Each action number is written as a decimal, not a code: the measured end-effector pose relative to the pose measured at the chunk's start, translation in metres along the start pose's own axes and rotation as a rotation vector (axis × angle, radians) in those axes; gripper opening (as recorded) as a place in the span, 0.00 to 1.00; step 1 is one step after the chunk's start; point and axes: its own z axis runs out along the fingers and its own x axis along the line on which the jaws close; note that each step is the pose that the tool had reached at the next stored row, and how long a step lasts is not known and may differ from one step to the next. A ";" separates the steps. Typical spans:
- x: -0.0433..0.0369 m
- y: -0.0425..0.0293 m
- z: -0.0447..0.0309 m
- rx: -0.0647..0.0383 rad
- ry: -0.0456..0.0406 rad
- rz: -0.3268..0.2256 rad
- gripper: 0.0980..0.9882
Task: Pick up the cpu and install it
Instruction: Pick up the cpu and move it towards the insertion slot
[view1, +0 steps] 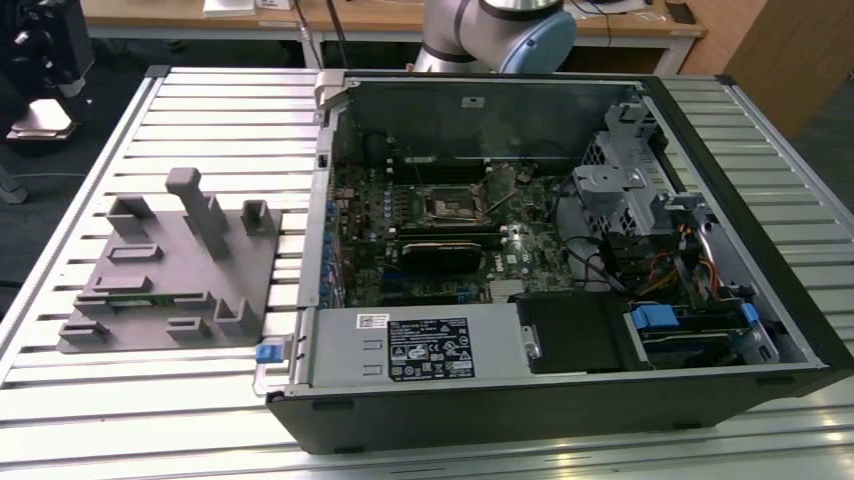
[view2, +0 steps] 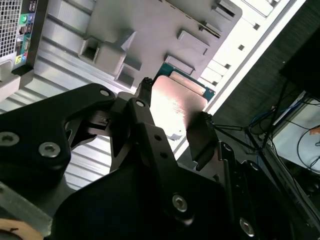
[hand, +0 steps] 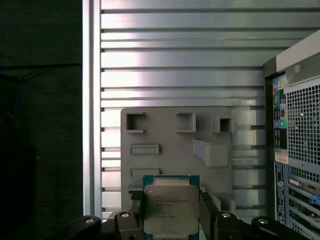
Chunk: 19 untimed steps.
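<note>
The cpu (hand: 171, 209), a thin square chip with a pale metal top and a green edge, sits between the two black fingers (hand: 210, 216) of my gripper (hand: 171, 222). The gripper is shut on its opposite sides. In the second wrist view the cpu (view2: 176, 102) shows as a shiny plate held in the gripper (view2: 172, 116), well above the grey holder block (view2: 150, 30). The open computer case (view1: 561, 260) lies on the table, with the dark square socket frame (view1: 450, 205) on its green motherboard.
The grey holder block (view1: 174, 270) with raised posts and pockets lies on the slatted metal table (view1: 200, 110), at the exterior view's left of the case. The case's rear panel (hand: 295, 150) stands beside the block (hand: 175, 145). The arm's base (view1: 494, 30) rises behind the case.
</note>
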 end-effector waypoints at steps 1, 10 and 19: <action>-0.0016 0.0000 0.0000 0.000 0.0000 0.000 0.49; -0.0181 0.0005 0.0001 0.000 0.0002 0.000 0.49; -0.0358 0.0011 0.0002 0.000 0.0006 0.000 0.49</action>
